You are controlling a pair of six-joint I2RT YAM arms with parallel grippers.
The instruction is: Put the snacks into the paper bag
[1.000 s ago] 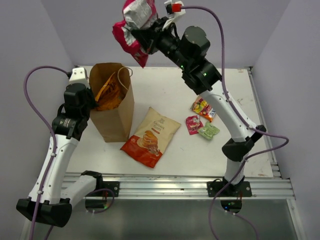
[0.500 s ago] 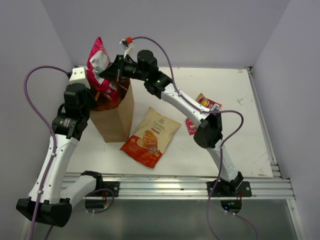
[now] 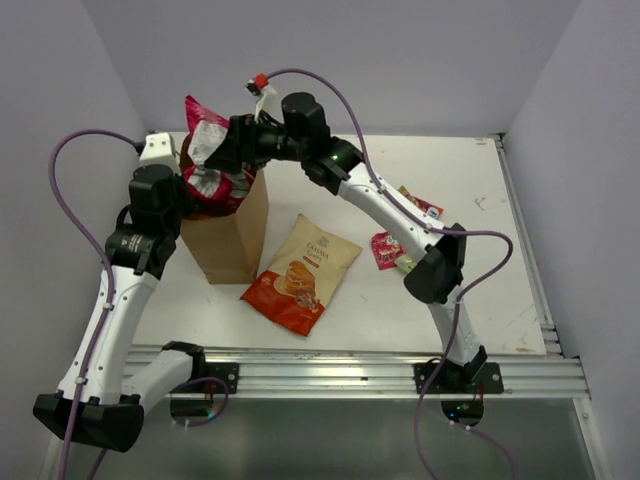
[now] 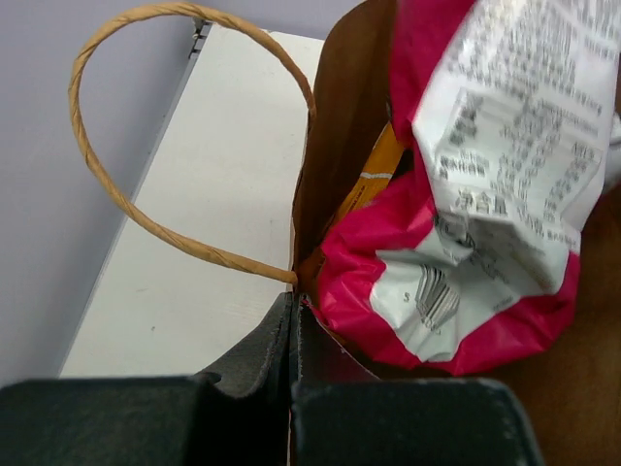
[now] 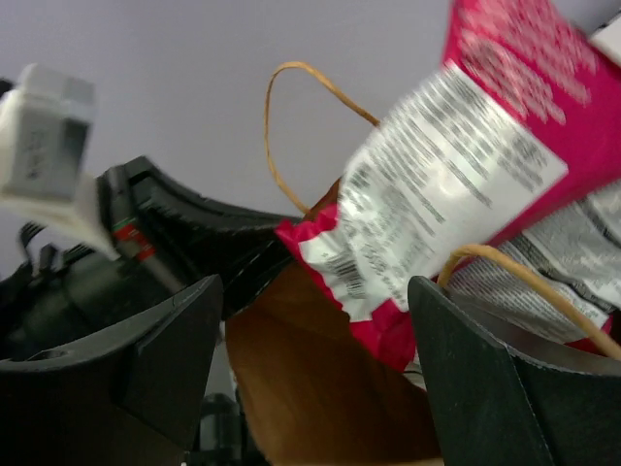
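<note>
The crinkly pink-and-white snack bag stands in the mouth of the tall brown kraft paper bag, its lower end inside and its printed top poking above the rim. Under it, inside the paper bag, part of an orange packet shows against the brown wall. The right gripper hangs at the bag's opening with its jaws spread wide, the pink-and-white packet lying between them, apart from both black fingers. The left gripper is at the near-left rim, jaws pressed together and pinching the paper edge just below where a twisted paper handle loops up. The paper bag stands upright at the left of the white tabletop. Just beside its base lies a flat red-and-cream chip bag. Farther right, partly hidden behind the right arm, lie a small pink candy packet, a green one and a red-and-orange one.
</note>
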